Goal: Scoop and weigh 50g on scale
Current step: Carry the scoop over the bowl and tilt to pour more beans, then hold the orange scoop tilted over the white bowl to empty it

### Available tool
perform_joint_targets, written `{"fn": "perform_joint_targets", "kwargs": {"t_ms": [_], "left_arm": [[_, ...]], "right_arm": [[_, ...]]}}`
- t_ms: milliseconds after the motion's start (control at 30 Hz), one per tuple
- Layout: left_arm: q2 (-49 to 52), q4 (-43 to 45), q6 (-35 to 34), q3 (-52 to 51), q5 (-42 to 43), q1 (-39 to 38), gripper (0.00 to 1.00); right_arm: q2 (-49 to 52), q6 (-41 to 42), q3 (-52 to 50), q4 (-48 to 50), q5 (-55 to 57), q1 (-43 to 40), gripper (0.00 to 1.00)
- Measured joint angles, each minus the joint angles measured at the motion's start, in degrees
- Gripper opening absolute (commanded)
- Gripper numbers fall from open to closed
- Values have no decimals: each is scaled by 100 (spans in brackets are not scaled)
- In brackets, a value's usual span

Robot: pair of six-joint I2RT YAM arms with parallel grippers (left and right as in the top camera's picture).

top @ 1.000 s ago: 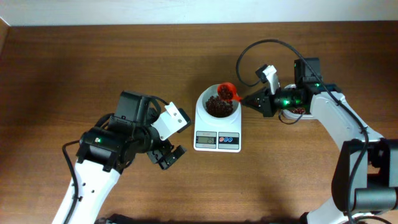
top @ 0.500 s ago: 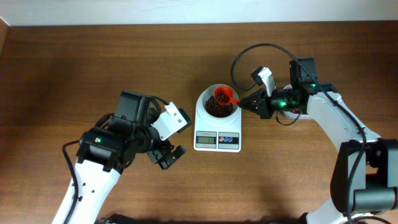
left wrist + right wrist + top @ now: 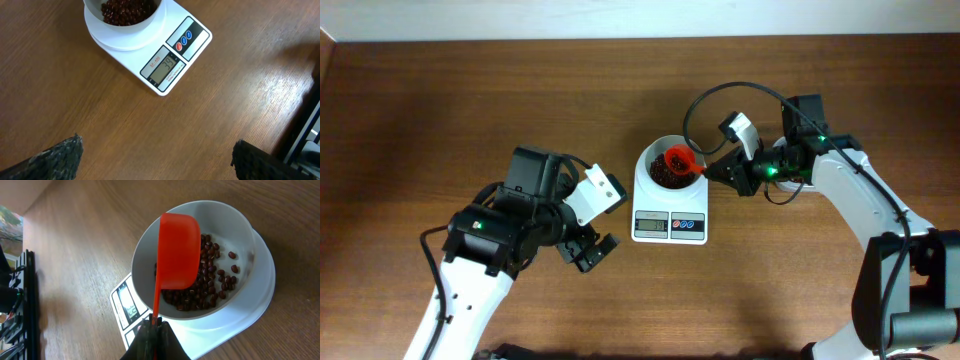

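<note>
The white scale [image 3: 669, 212] stands mid-table with its round white bowl [image 3: 651, 158] holding dark red beans [image 3: 666, 175]. My right gripper [image 3: 716, 172] is shut on the thin handle of a red scoop [image 3: 677, 159], whose cup hangs over the bowl. From the right wrist, the scoop [image 3: 177, 250] shows above the beans [image 3: 212, 282], with the gripper [image 3: 155, 324] clamped on the handle's end and the scale [image 3: 250, 307] below. My left gripper [image 3: 593, 251] stands open over bare wood, left of the scale. The left wrist view shows that gripper [image 3: 157, 150] empty, with the scale [image 3: 192, 42] ahead.
A clear tub of beans [image 3: 798, 180] sits under my right arm, mostly hidden by it. A black cable [image 3: 705, 95] loops above the scoop. A pale wall edge [image 3: 640, 20] borders the table's far side. Brown wood [image 3: 440, 120] stretches left of the scale.
My right gripper has carried the scoop leftward and a little nearer, from the bowl's far right rim to over the beans. The left arm has not moved.
</note>
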Motion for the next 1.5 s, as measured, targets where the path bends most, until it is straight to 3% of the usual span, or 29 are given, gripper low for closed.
{"fn": "perform_joint_targets", "kwargs": {"t_ms": [600, 833, 1500], "left_arm": [[0, 0, 0, 0, 0, 0, 99], [0, 0, 0, 0, 0, 0, 99], [0, 0, 0, 0, 0, 0, 99]], "right_arm": [[-197, 428, 149, -22, 566, 337, 4], [-426, 428, 216, -17, 1604, 715, 4], [-542, 557, 275, 31, 2107, 852, 4]]}}
